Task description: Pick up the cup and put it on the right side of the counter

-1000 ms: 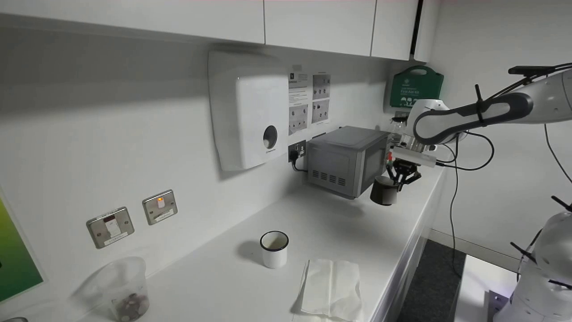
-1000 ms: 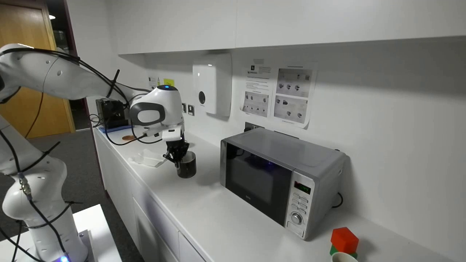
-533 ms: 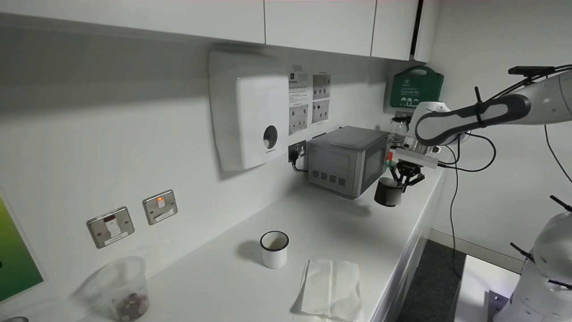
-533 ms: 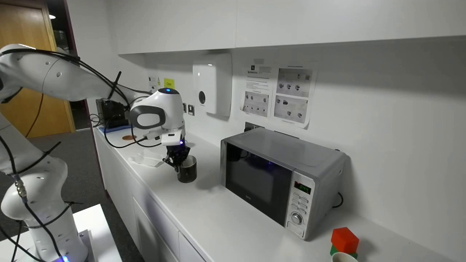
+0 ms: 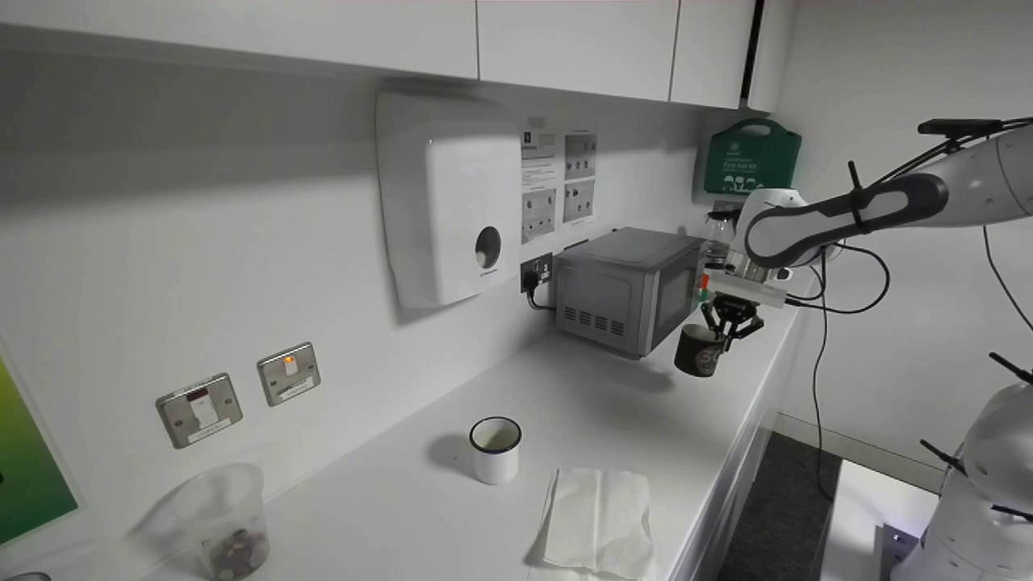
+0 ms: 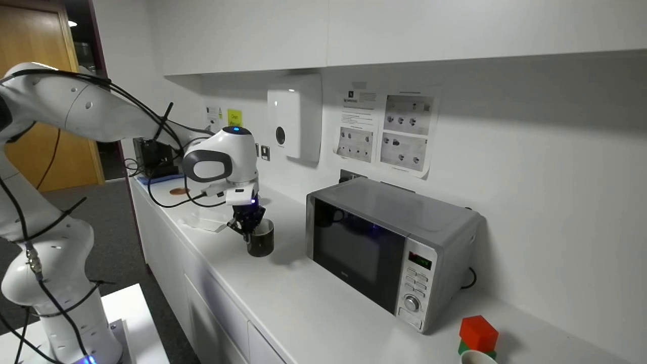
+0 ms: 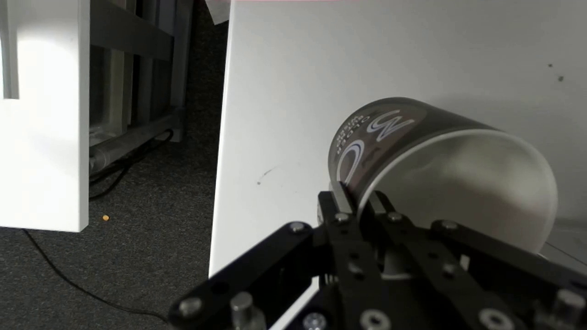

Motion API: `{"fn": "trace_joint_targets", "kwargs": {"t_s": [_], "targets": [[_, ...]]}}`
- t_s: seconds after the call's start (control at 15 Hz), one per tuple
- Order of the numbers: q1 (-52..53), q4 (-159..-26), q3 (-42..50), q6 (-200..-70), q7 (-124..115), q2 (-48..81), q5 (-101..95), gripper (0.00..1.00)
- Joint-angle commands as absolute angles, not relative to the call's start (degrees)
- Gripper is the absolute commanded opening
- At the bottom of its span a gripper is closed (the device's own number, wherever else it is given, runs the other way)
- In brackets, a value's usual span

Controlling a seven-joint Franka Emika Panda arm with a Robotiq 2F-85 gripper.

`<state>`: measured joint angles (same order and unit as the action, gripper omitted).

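Observation:
The cup, a dark mug with a pale inside and printed lettering, shows in both exterior views (image 5: pixel 694 352) (image 6: pixel 261 241) and in the wrist view (image 7: pixel 412 119). My gripper (image 5: pixel 724 340) is shut on its wall, with one finger inside the rim and one outside, as the wrist view (image 7: pixel 360 199) shows. The gripper also shows in an exterior view (image 6: pixel 247 233). The cup hangs slightly tilted above the white counter (image 5: pixel 581 411), its shadow apart from it, in front of the microwave's side. Its handle is not visible.
A grey microwave (image 6: pixel 374 242) stands against the wall. A white cup with a dark rim (image 5: pixel 495 461), a paper towel (image 5: pixel 599 520) and a clear tub (image 5: pixel 234 532) stand on the counter. A red block (image 6: pixel 478 333) and a pale cup (image 6: pixel 477 358) lie beyond the microwave.
The gripper and the cup have moved down a little toward the counter, with a very small sideways shift. The cup has stayed in the gripper; nothing else has moved.

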<state>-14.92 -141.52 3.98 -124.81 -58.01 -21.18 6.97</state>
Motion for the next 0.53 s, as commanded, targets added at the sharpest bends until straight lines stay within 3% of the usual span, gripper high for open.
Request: {"fn": "trace_joint_targets", "kwargs": {"t_s": [0.0,0.47], "targets": [[-15.6,-140.8,3.7,-128.3,-62.2,-20.2,5.8,0.02],[-17.2,-137.4,7.4,-129.0,-67.0,-17.3,7.4,0.02]]}}
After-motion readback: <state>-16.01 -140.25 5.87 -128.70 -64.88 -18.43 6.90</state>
